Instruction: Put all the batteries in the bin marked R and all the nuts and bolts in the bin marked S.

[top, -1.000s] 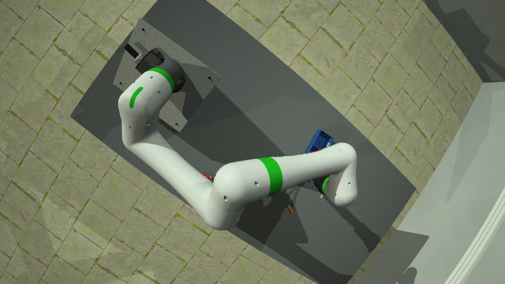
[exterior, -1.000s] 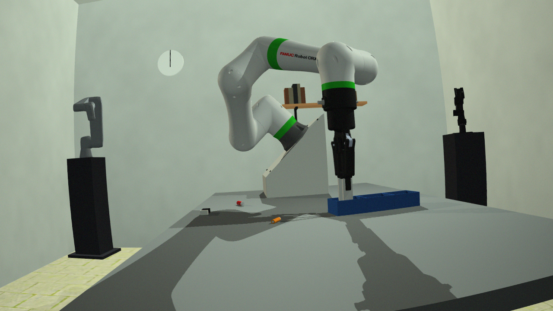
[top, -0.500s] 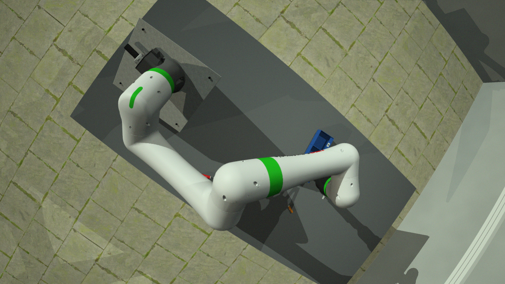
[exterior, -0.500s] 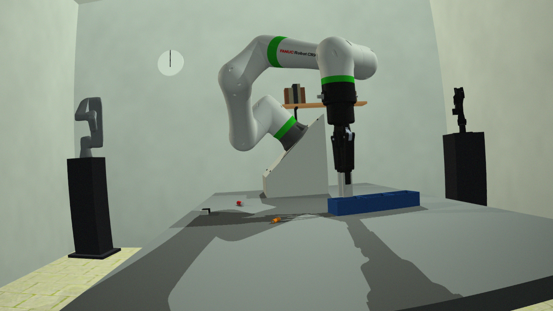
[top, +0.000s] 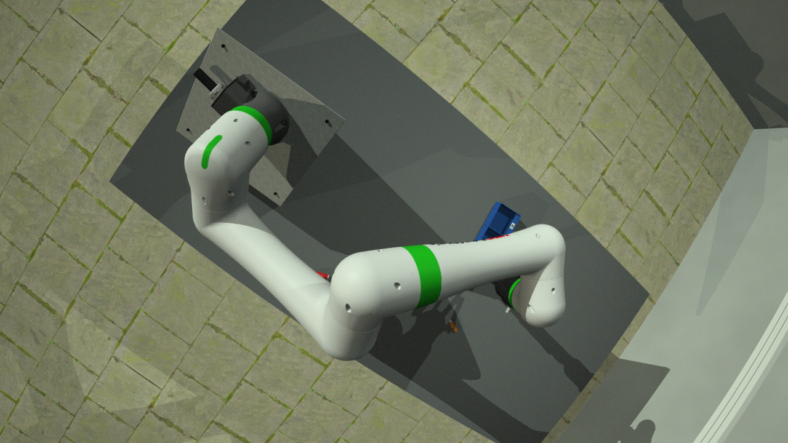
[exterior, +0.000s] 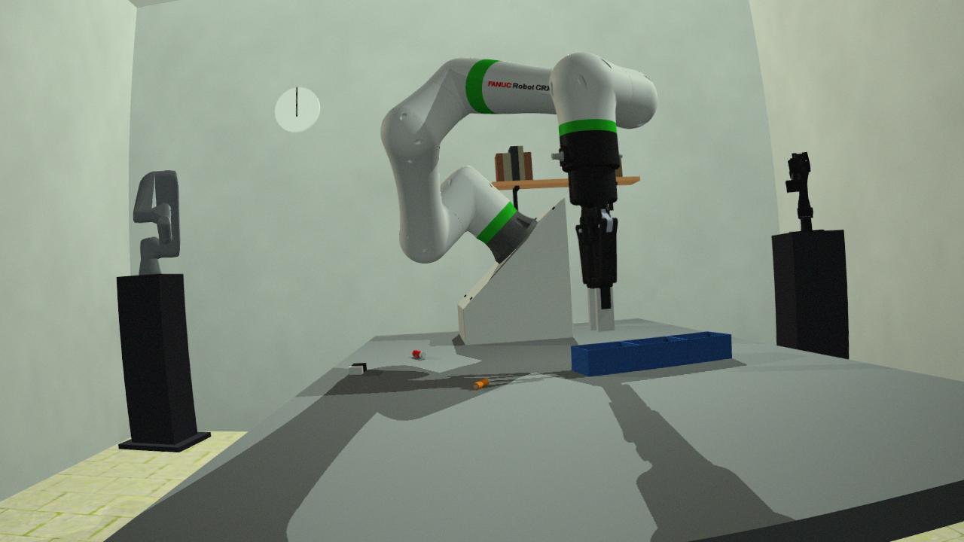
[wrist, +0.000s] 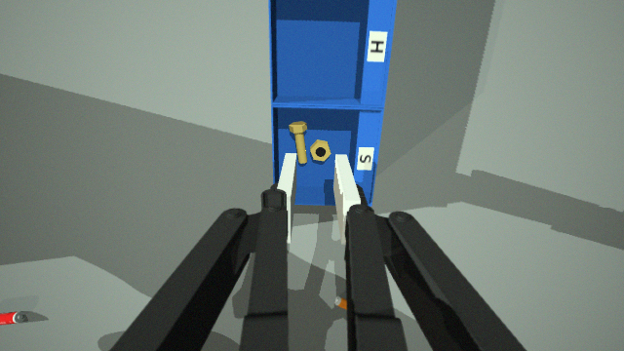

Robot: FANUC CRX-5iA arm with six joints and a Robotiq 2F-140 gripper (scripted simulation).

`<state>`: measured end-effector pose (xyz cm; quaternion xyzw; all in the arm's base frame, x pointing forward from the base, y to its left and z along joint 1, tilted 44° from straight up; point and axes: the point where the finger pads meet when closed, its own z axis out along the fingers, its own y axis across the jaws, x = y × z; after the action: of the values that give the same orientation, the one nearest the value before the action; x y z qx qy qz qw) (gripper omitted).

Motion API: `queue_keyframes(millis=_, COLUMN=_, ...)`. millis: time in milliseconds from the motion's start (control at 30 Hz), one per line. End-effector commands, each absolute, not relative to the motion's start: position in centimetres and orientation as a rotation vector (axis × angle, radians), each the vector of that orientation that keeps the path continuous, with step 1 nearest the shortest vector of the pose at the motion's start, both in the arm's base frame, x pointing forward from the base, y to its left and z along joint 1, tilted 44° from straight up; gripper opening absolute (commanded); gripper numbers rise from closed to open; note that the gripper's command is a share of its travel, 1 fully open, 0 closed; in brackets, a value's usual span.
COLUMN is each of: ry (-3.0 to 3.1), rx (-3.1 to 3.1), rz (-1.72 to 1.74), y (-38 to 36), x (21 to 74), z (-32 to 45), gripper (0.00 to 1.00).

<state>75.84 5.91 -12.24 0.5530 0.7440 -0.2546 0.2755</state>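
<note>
A blue row of bins stands on the table. In the wrist view the near bin, marked S, holds a brass bolt and a brass nut lying on its floor. My gripper hangs upright just above the near end of bin S, its fingers a little apart with nothing between them. An orange battery lies on the table near the bins. A red battery lies farther off. I see no bin marked R.
The bin marked H behind bin S is empty. A small white and black object lies near the table's left edge. The arm's wedge-shaped base stands at the table's far end. Two black pedestals stand beside the table.
</note>
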Motion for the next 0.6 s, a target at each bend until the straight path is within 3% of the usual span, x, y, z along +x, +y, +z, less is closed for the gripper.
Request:
queue_keyframes(millis=0, ry=2.0, rx=1.486, rz=-0.684, y=6.0, x=75.8, z=-12.2, gripper=0.26)
queue_keyframes(millis=567, ry=1.458, rx=1.93, rz=-0.433, y=-1.2, x=81.5, z=-3.6, gripper=0.23)
